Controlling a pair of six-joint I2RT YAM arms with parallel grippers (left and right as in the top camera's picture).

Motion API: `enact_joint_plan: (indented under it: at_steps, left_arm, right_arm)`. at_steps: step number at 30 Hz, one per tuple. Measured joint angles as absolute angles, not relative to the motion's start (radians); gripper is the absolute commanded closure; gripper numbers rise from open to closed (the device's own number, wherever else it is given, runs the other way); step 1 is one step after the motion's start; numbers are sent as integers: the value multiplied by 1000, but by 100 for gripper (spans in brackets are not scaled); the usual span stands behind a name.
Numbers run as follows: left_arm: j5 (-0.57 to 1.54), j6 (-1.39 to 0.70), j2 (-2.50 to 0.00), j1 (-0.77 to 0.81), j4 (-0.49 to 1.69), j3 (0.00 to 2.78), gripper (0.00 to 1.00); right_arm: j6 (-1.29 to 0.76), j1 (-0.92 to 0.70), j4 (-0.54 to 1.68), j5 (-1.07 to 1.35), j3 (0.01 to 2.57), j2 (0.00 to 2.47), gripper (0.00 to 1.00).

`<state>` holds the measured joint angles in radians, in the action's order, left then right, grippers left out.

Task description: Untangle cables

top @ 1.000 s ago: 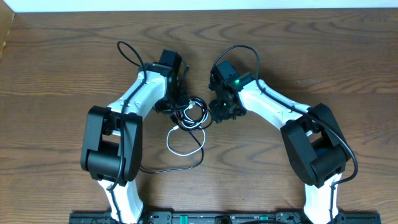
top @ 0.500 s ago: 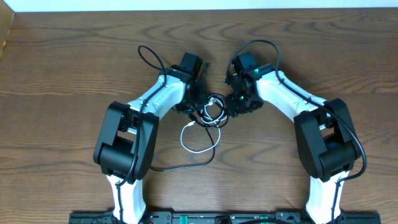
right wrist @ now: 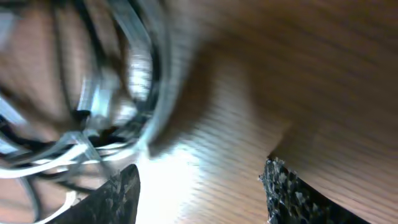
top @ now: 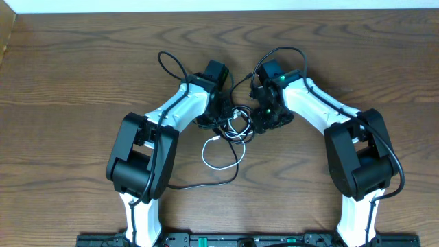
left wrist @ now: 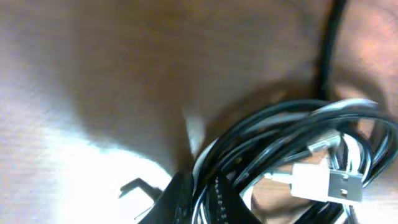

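The cables point(top: 236, 125) lie as a tangle of thin black cords and one white cord between my two grippers. A white loop point(top: 221, 155) trails toward the front, and a black cord point(top: 206, 184) runs on toward the left arm's base. My left gripper point(top: 219, 116) is at the tangle's left edge. In the left wrist view its jaws point(left wrist: 205, 200) are shut on black strands of the cables point(left wrist: 280, 143), beside a white USB plug point(left wrist: 326, 184). My right gripper point(top: 264, 121) is at the tangle's right edge. Its fingers point(right wrist: 199, 183) are open with bare wood between them, and the blurred cables point(right wrist: 106, 93) are to their left.
The wooden table point(top: 68, 82) stretches round both arms. Thicker black arm cords point(top: 168, 65) point(top: 281, 51) loop at the back by the left wrist and the right wrist. A pale edge point(top: 206, 5) runs along the far side.
Both grippers and the tangle have shifted to the right over the last second. The white loop was dragged along. The right gripper has closed in on the tangle's right edge.
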<state>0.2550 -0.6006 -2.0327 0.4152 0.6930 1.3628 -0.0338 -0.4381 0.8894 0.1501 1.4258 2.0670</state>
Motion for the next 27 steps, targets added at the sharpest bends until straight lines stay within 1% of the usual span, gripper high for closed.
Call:
enact_joint_plan:
  at_steps: [4, 5, 6, 7, 8, 9, 11, 15, 20, 27]
  left_arm:
    - [233, -563, -2035, 415, 799, 1440, 83]
    - [230, -551, -2035, 415, 818, 1460, 79]
    - [229, -540, -2035, 415, 833, 1479, 78]
    - [226, -531, -2035, 415, 843, 1491, 77]
    - [226, -522, -2035, 415, 857, 1500, 77]
    - [226, -513, -2035, 415, 869, 1504, 76]
    - [226, -484, -2035, 415, 897, 1504, 71]
    - [225, -396, -2036, 417, 909, 1504, 64]
    - [222, -327, -2037, 419, 893, 1504, 63]
    - [224, -301, -2093, 429, 852, 1504, 63]
  right_arm:
    - [-50, -439, 865, 87, 1426, 2067, 43]
    - [-52, -439, 858, 78, 1426, 2067, 43]
    - [-53, -440, 853, 69, 1426, 2067, 44]
    - [-52, -440, 854, 65, 1426, 2067, 45]
    - [-52, -442, 862, 61, 1426, 2067, 49]
    - [-47, -443, 881, 60, 1426, 2067, 51]
    - [-32, -447, 947, 65, 1438, 2067, 50]
    - [3, -447, 1048, 115, 1522, 2068, 43]
    - [37, -448, 1077, 190, 1593, 2062, 38]
    - [-1, -494, 1031, 179, 1539, 2061, 37]
